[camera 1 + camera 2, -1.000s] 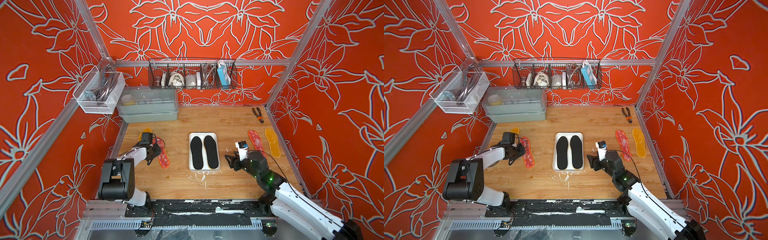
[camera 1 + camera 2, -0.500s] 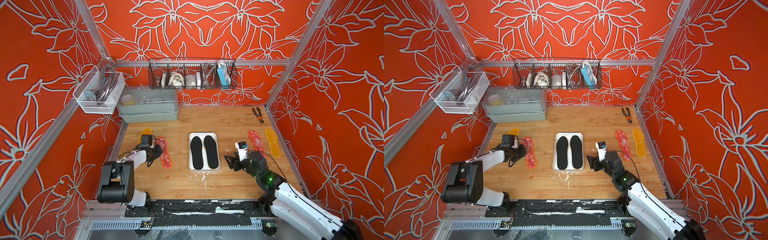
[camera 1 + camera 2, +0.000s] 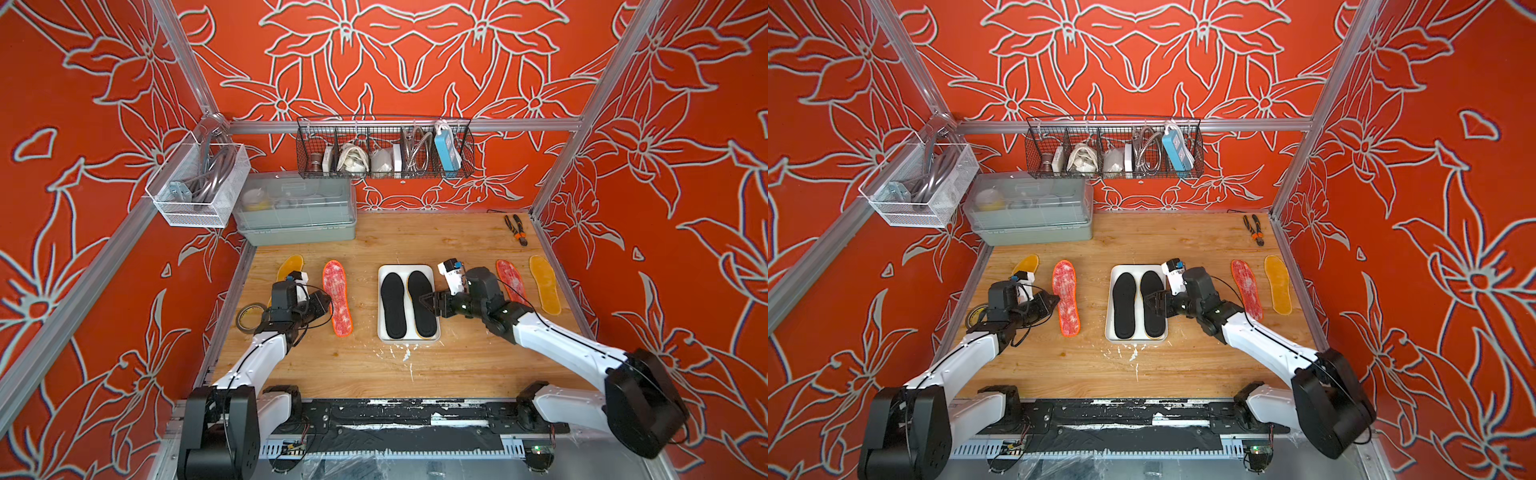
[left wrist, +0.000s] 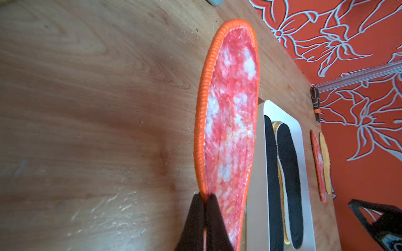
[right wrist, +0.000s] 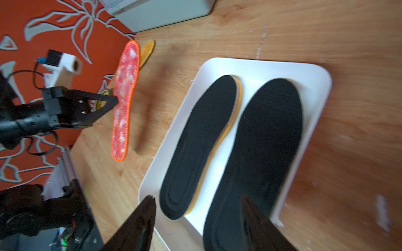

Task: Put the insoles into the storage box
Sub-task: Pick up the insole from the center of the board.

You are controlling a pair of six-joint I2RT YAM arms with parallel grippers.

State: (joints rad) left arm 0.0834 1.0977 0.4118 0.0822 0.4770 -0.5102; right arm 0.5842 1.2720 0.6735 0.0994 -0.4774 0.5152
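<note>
- Your left fingers (image 4: 204, 203) are clenching the rim of the mottled insole (image 4: 230, 121) beside the storage box (image 4: 258, 173): it's risking slipping.
- Right fingers (image 3: 430, 301), released, are crowding the storage box.

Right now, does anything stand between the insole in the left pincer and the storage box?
Only bare wood lies between the red-white insole and the storage box. The open right pincer hangs over that box.

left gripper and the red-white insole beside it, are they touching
Touching. The left wrist view shows the left gripper shut on the orange rim of the red-white insole, its edge pinched between the jaws.
</note>
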